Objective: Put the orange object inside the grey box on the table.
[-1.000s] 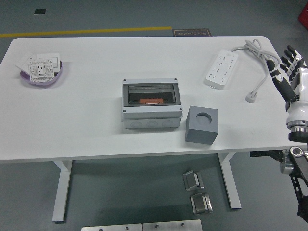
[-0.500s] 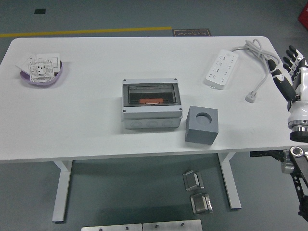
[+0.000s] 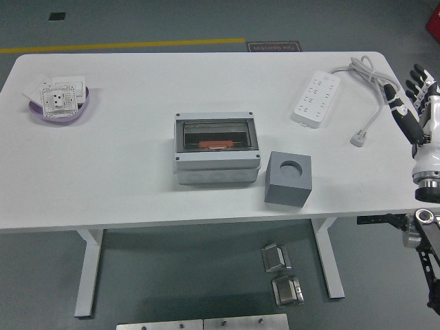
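The grey box (image 3: 217,148) stands at the middle of the white table (image 3: 124,172), its clear lid shut. The orange object (image 3: 216,144) lies inside it, seen through the lid. My right hand (image 3: 412,96) is at the table's right edge, far from the box, with fingers spread and holding nothing. My left arm is out of view.
A grey cube with a round hole (image 3: 289,179) stands right of the box. A white power strip (image 3: 316,97) with its cord (image 3: 368,75) lies at the back right. A purple bowl (image 3: 58,103) with white sockets sits at the far left.
My right hand has stayed still at the picture's right edge. Nothing on the table has moved.
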